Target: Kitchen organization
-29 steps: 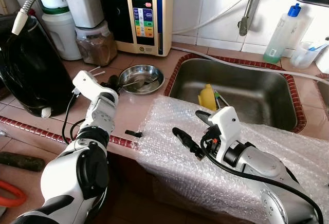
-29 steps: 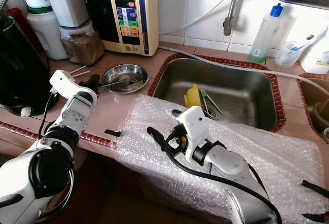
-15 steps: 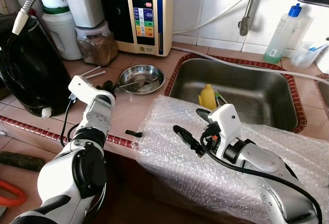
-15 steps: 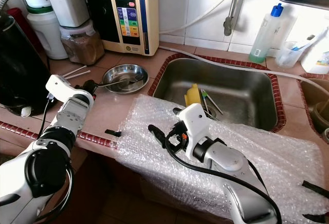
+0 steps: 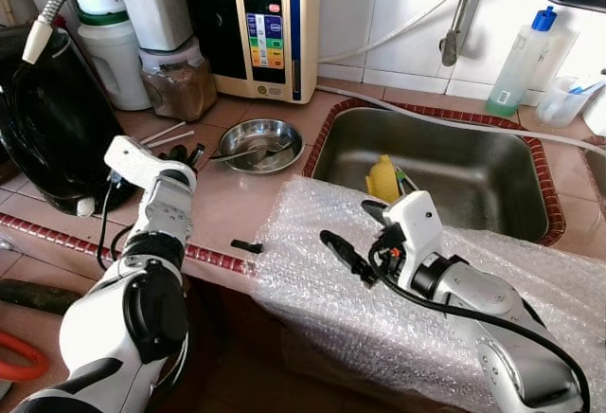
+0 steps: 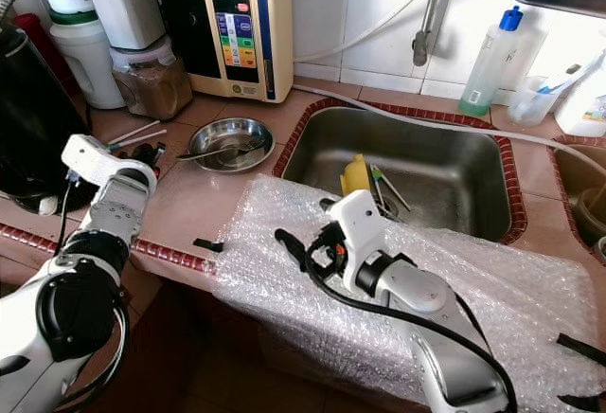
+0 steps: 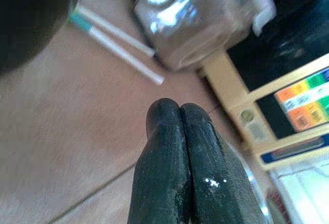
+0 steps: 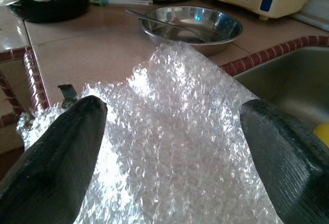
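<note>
1. Our right gripper (image 5: 358, 236) hovers low over the bubble wrap (image 5: 445, 290), its two black fingers (image 8: 56, 147) spread wide with nothing between them.
2. Our left gripper (image 7: 180, 147) has its fingers pressed together on nothing, held just above the tiled counter (image 5: 241, 200) beside the steel bowl (image 5: 258, 143).
3. The bubble wrap lies spread over the counter's front edge and the near rim of the sink (image 5: 431, 171), one end close to a small black clip (image 5: 246, 245) on the tiles.
4. We judge the wrap very light, soft and springy. It will crumple instead of lifting flat, and its film looks slippery, so a pinch on a raised fold near the corner before the right gripper should hold better than a flat press.
5. Beyond the left gripper lie two white sticks (image 7: 115, 39), a clear jar of brown contents (image 5: 178, 86) and a beige appliance (image 5: 265, 25).
6. Hard to read: what the utensil in the bowl is, what the yellow item (image 5: 383, 181) in the sink is, and how far the wrap hangs below the counter edge, which is cut off.
</note>
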`<state>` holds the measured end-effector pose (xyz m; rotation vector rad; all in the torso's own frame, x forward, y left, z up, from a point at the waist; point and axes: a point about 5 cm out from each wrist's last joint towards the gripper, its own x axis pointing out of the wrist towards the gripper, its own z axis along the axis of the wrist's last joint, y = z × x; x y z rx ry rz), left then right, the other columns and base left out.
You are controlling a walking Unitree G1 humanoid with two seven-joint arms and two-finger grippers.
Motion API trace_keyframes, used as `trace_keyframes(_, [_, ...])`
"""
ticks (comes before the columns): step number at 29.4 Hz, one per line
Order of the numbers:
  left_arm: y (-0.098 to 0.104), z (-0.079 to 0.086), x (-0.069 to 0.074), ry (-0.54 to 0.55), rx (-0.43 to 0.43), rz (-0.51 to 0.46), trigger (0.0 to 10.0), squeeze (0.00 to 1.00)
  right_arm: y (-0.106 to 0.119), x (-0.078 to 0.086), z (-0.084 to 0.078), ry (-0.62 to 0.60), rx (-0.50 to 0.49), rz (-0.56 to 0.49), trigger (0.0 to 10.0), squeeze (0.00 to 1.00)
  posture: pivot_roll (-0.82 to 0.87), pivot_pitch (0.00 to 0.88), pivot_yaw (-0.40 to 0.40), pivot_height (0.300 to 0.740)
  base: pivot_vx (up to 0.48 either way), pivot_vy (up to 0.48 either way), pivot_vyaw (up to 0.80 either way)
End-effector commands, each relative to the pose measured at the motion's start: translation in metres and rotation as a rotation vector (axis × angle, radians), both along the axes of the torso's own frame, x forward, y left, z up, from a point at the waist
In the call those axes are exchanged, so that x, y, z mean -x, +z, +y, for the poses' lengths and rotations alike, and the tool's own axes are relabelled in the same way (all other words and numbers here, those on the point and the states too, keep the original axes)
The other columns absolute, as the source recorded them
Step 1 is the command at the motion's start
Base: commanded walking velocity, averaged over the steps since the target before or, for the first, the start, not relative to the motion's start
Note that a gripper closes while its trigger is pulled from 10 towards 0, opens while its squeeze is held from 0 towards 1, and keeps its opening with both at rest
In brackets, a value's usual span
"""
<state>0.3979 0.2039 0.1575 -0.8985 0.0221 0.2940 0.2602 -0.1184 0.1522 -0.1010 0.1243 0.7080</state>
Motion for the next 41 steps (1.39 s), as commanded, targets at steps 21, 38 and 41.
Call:
trace_keyframes(21, [0.059,-0.036,-0.009,-0.211,0.218,-0.455,0.0,0.00,0.002,-0.008,0.002,0.015,0.013,-0.038,10.0,0.13,-0.13,0.000,0.042,0.740,0.000,0.000,0.00])
trace_keyframes(38, [0.084,-0.040,-0.007,-0.265,0.140,-0.552,0.0,0.00,0.000,-0.009,0.002,0.014,0.014,-0.041,10.0,0.13,-0.12,0.000,0.043,0.740,0.000,0.000,0.00])
trace_keyframes(41, [0.087,-0.043,-0.006,-0.269,0.076,-0.552,0.0,0.00,-0.001,-0.009,0.003,0.014,0.014,-0.042,10.0,0.13,-0.12,0.000,0.044,0.740,0.000,0.000,0.00])
